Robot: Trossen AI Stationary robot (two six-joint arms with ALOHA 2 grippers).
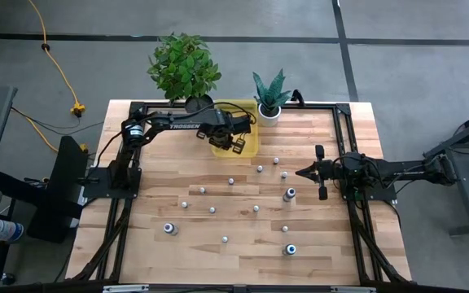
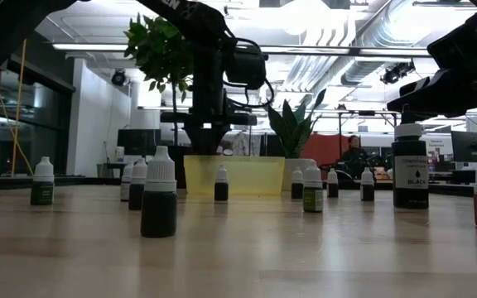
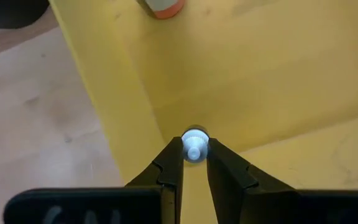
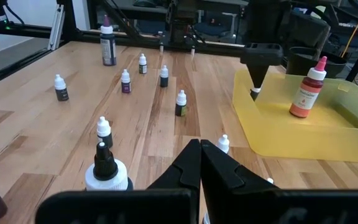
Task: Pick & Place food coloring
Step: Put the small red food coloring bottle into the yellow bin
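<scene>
Several tiny food coloring bottles (image 1: 230, 181) stand upright and scattered on the wooden table, with a few larger dark ones (image 1: 290, 194) among them. My left gripper (image 3: 194, 149) is over the yellow tray (image 1: 247, 114) at the far edge, shut on one small white-capped bottle (image 3: 194, 144). The right wrist view shows this left gripper (image 4: 255, 87) pointing down into the tray (image 4: 291, 134), beside an orange-red bottle (image 4: 306, 93) standing there. My right gripper (image 1: 301, 172) hovers shut over the table's right half, touching nothing. My left gripper pinches the small bottle by its white cap (image 3: 195, 138) between the two fingertips (image 3: 174, 155), coming from above and pointing down. The bottle hangs upright below the fingers, inside the tray near its wall. Whether its base touches the tray floor cannot be told.
A leafy plant (image 1: 184, 67) and a spiky plant in a white pot (image 1: 269, 110) stand at the far edge beside the tray. In the low view, bottles (image 2: 158, 194) dot the table, with a tall black one (image 2: 410, 170) on the right. Black frame rails border the table.
</scene>
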